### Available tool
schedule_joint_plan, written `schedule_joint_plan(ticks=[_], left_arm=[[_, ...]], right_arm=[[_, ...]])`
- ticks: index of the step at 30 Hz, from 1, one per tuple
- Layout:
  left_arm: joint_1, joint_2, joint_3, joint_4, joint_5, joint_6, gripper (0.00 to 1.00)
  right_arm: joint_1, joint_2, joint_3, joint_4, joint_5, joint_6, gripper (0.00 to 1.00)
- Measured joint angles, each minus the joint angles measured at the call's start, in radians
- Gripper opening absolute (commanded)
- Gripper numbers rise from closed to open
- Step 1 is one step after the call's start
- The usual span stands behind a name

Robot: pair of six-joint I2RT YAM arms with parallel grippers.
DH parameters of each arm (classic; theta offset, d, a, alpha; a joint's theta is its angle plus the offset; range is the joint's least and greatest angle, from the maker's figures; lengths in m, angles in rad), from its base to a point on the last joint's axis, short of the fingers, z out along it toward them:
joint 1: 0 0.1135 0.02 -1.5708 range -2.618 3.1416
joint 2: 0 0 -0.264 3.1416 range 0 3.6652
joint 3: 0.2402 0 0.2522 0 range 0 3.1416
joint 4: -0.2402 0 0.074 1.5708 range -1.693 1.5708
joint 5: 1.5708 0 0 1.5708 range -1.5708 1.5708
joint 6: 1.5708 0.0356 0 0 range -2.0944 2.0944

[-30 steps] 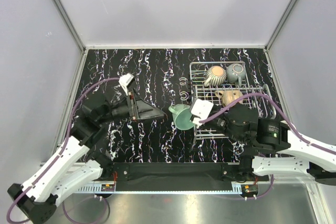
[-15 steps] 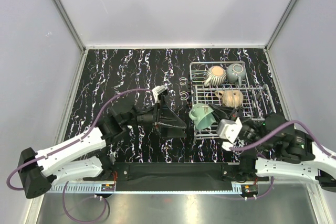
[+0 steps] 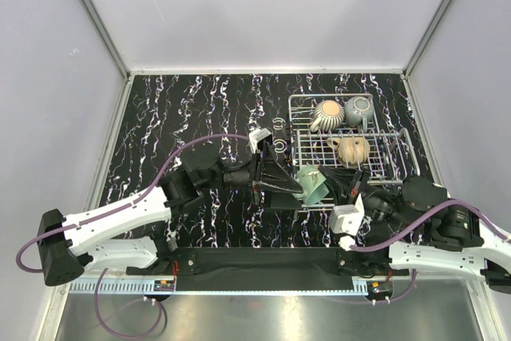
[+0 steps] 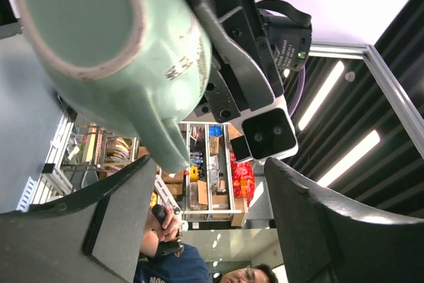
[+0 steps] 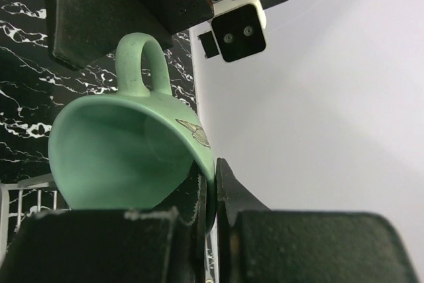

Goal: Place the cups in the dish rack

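Teal-green cup is pinched by the right gripper: jaws clamped on the cup wall at the rim, one finger inside the mouth and one outside. Cup is tipped on its side and off the table. Its handle sticks out on the side away from the right gripper, toward the left gripper. Left gripper is spread open and touching nothing. In the left wrist view the handle tip hangs just above the gap between its two fingers, nearer the left-hand finger, not between them. From the top view the cup sits between the two grippers at the near-left corner of the dish rack, over its left edge; can't tell whether it touches the wires. Further back inside the rack: tan cup about mid-rack, cream ribbed cup and grey-green cup side by side along the far end. Rack stands on the right half of the black marbled table.
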Motion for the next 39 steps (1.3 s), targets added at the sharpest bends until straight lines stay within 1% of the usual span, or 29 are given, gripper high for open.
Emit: schedule_joint_plan(ticks=[4,10,12,17,18,20,22,25,30,34,37,39], left_arm=[[-0.014,0.004,0.002,-0.039,-0.018,-0.016,0.68],[-0.027,0.032,0.002,-0.078,-0.024,-0.038,0.59],[-0.031,0.041,0.002,-0.08,-0.029,-0.049,0.54],[-0.034,0.05,0.001,-0.074,-0.031,-0.076,0.49],[-0.034,0.051,0.001,-0.072,-0.032,-0.078,0.47],[-0.035,0.053,0.001,-0.066,-0.031,-0.081,0.4],[-0.035,0.06,0.001,-0.056,-0.027,-0.086,0.36],[-0.035,0.073,-0.003,-0.038,-0.022,-0.097,0.36],[-0.037,0.098,-0.009,0.012,-0.003,-0.108,0.4],[-0.045,0.126,-0.009,0.06,0.024,-0.116,0.41],[-0.054,0.138,-0.009,0.071,0.037,-0.12,0.37],[-0.056,0.142,-0.009,0.078,0.046,-0.121,0.32]], right_arm=[[0.0,-0.006,-0.002,-0.006,-0.003,-0.045,0.0],[0.0,0.001,0.004,-0.029,-0.052,-0.112,0.0],[0.0,0.008,0.013,-0.044,-0.067,-0.132,0.0],[0.0,0.022,0.042,-0.067,-0.086,-0.165,0.0],[0.0,0.023,0.047,-0.071,-0.087,-0.17,0.0],[0.0,0.024,0.051,-0.071,-0.087,-0.182,0.0],[-0.001,0.023,0.053,-0.07,-0.085,-0.194,0.0],[-0.003,0.02,0.053,-0.072,-0.083,-0.215,0.0],[-0.003,0.013,0.053,-0.086,-0.089,-0.241,0.0],[-0.003,-0.008,0.053,-0.11,-0.115,-0.244,0.0],[-0.004,-0.011,0.067,-0.151,-0.148,-0.243,0.0],[-0.004,-0.01,0.079,-0.183,-0.175,-0.241,0.0]])
